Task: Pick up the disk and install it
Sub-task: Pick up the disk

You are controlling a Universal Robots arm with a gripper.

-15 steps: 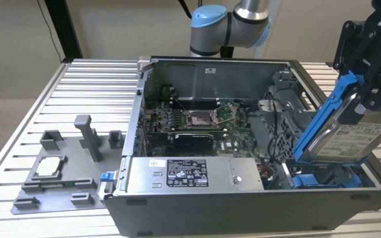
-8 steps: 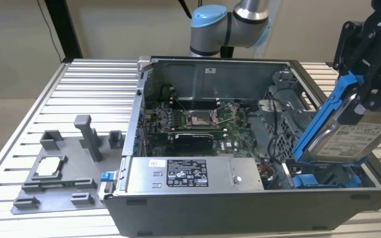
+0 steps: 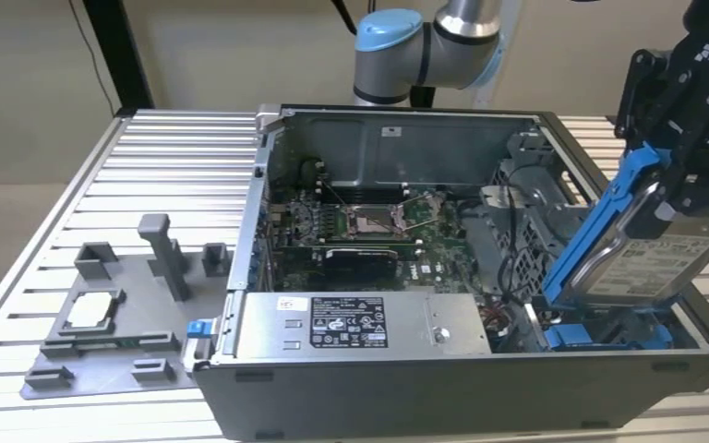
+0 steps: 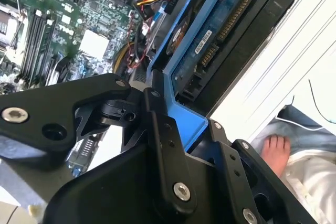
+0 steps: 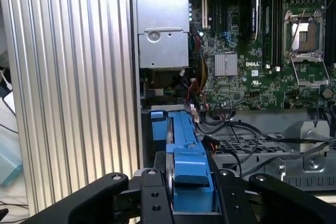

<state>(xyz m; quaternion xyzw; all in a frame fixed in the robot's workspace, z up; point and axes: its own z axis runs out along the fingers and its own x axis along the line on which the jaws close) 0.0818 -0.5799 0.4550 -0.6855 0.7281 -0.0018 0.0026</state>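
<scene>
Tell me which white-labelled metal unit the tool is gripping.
The disk with blue rails, tilted over the case; the larger grey box lies flat inside.

1. Case [image 3: 428, 392] lies open on the tabletop [image 3: 158, 175], towards the exterior view's right.
2. Jig [image 3: 145, 337] sits on the tabletop at the exterior view's left, just beside the case; chip [image 3: 92, 309] rests on it.
3. Motherboard [image 3: 367, 221] lies in the case's middle; power supply [image 3: 354, 325] sits in front of it, against the near wall.
4. Disk [image 3: 644, 263], tilted on edge, stands over the drive bay [image 3: 601, 334] at the case's end on the exterior view's right, clamped in the end effector [image 3: 675, 180].
5. Arm [image 3: 435, 41] rises behind the case.
</scene>
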